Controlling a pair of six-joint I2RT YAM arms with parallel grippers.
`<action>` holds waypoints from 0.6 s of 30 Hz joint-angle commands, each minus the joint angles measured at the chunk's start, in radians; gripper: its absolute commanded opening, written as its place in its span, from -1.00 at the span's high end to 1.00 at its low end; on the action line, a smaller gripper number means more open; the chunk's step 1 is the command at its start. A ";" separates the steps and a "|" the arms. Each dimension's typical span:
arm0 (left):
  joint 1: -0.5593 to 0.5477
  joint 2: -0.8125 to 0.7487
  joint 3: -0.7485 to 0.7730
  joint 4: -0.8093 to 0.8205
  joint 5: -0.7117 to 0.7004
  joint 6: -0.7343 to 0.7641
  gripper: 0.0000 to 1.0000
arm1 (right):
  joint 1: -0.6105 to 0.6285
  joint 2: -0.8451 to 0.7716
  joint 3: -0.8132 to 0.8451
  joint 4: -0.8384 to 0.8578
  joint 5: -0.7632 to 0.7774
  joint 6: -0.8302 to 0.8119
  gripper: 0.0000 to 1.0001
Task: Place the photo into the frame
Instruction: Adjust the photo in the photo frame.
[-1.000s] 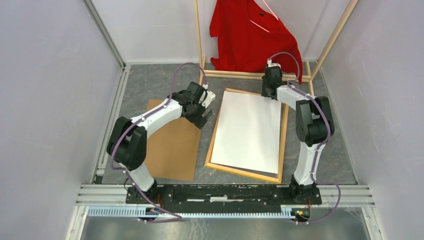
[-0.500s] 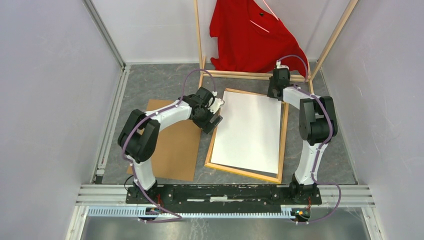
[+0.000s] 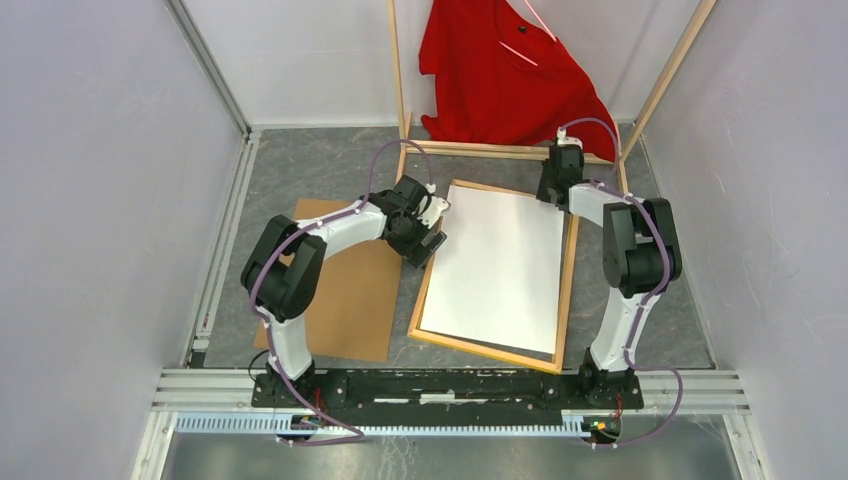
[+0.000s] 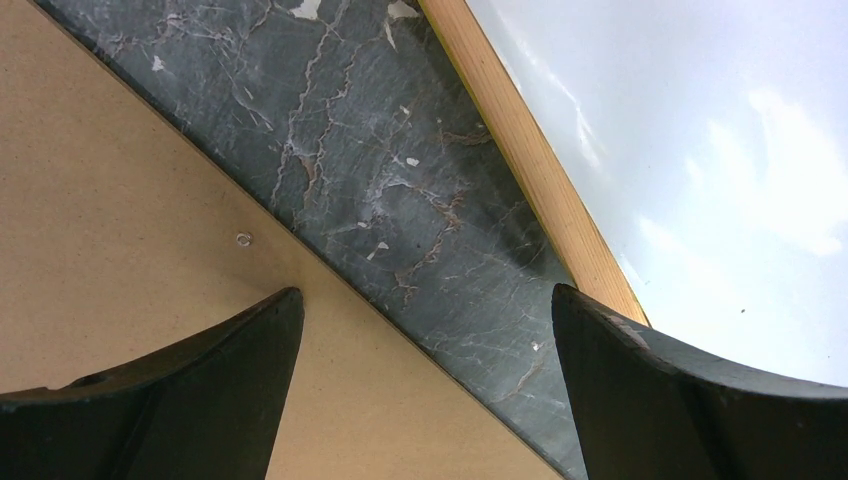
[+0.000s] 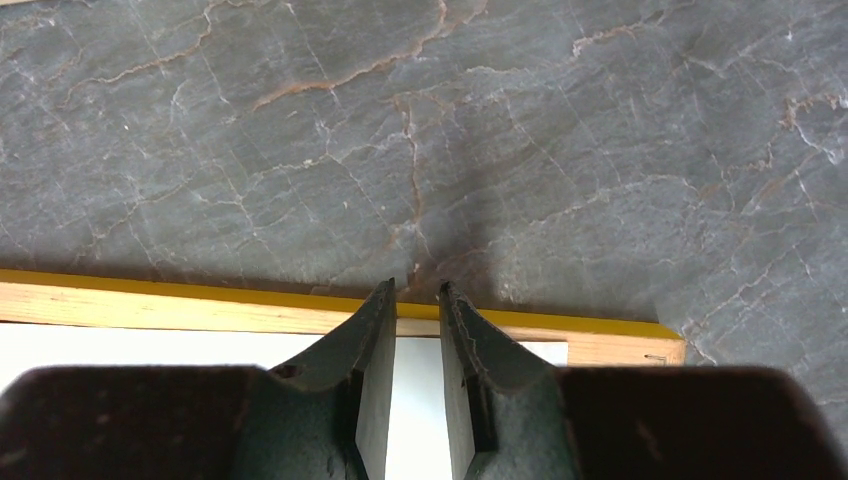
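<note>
The frame [image 3: 569, 270] lies face down in the middle of the table, wood back up, with a yellow edge showing in the right wrist view. The photo [image 3: 495, 265] rests inside it, white side up. My left gripper [image 3: 428, 232] hangs open at the frame's left rail [image 4: 520, 160]. One of its fingers is over the brown board and the other at the frame's left rail, with nothing between them [image 4: 425, 292]. My right gripper [image 3: 553, 190] is low at the frame's far right corner. Its jaws [image 5: 417, 285] are narrowly apart over the far rail [image 5: 150, 305], holding nothing.
A brown backing board [image 3: 345, 300] lies left of the frame, partly under my left arm. A wooden clothes rack with a red shirt [image 3: 500, 70] stands at the back, its base bar [image 3: 480, 149] just beyond the frame. Walls close in on both sides.
My left gripper moved right, up to the frame's left rail. My right gripper slid right along the far rail to the corner, its jaws narrowing a little. The frame's near end shifted slightly.
</note>
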 commanded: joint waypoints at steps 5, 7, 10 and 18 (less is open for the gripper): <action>-0.006 -0.032 -0.009 0.027 -0.006 -0.023 -1.00 | -0.004 -0.058 -0.041 -0.042 -0.007 -0.004 0.44; -0.005 -0.060 -0.004 0.016 -0.021 -0.013 -1.00 | -0.004 -0.059 -0.034 -0.045 -0.017 -0.007 0.45; -0.005 -0.108 0.003 0.003 -0.037 0.006 -1.00 | -0.003 -0.059 -0.026 -0.050 -0.024 -0.009 0.45; -0.006 -0.123 0.019 -0.031 0.094 -0.007 -1.00 | -0.004 -0.069 -0.010 -0.057 -0.025 -0.014 0.45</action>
